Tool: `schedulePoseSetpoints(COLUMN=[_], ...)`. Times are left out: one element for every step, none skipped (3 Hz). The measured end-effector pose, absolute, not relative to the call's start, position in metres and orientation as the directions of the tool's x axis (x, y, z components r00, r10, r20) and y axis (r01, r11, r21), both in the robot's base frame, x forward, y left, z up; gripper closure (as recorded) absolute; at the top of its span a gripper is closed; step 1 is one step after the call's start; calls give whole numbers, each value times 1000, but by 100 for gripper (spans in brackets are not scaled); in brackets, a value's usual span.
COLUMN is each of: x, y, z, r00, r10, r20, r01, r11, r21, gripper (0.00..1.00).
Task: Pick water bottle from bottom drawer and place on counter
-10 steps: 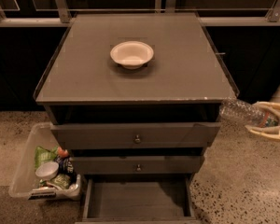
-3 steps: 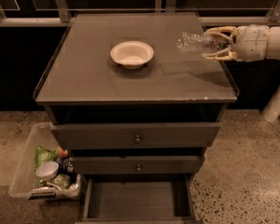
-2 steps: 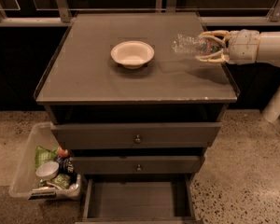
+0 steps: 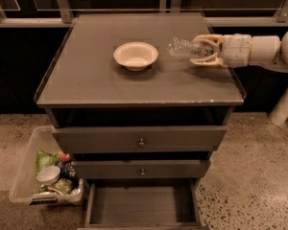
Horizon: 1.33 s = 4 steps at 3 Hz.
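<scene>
The grey counter (image 4: 86, 83) has a thin raised rim and carries one white bowl (image 4: 135, 55), upright, a little far of the middle. Over its far right part hangs the gripper (image 4: 201, 49), clasped round the water bottle (image 4: 181, 47), which lies level; whether the bottle touches the top cannot be told. On the speckled floor (image 4: 259, 176), near left, stands a clear bin (image 4: 25, 172) of packets.

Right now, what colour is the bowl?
White bowl, in camera view; the gripper holds the water bottle beside it.
</scene>
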<state>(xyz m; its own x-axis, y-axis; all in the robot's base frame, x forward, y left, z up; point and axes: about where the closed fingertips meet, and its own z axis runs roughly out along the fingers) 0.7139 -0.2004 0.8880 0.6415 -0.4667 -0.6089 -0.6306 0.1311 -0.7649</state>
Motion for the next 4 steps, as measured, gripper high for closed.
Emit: schedulePoseSetpoints(x=[714,707,707,707], y=[-200,-199,-193,-193], z=[888,879,874,875], r00=[642,621,622,623], r10=[-466,-472,-466,-466], r20=[-609,-626,-629,-629], r01=[-631,-645,-651,-651], r11=[131,146,138,138], r21=[-765,-750,-746,-747], gripper=[82,59,36,13])
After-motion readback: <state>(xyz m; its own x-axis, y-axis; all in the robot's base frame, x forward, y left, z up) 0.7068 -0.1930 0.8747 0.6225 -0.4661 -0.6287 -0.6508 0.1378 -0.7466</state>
